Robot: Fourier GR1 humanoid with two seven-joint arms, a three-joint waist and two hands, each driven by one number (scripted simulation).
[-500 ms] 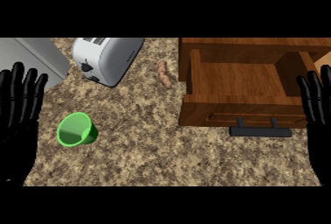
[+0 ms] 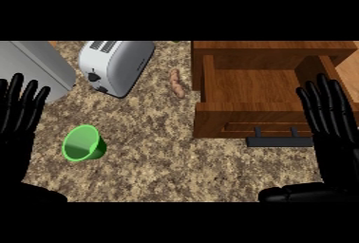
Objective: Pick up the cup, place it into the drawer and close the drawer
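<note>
I see the small green plastic cup (image 2: 84, 143) standing upright on the speckled stone surface (image 2: 175, 161), just to the right of my left hand (image 2: 20, 118) and untouched, its mouth turned up toward my view. The wooden drawer (image 2: 245, 95) with its dark bar handle (image 2: 279, 140) stands pulled open just left of my right hand (image 2: 329, 118), I judge so that the cup can go straight in. Both hands are open, fingers straight and pointing up, holding nothing, each resting near its own edge of the view. Beyond the left hand sit a silver toaster (image 2: 116, 64) and a grey metal block (image 2: 35, 66); a small tan object (image 2: 176, 83) lies between toaster and drawer. The pick-up has not begun.
</note>
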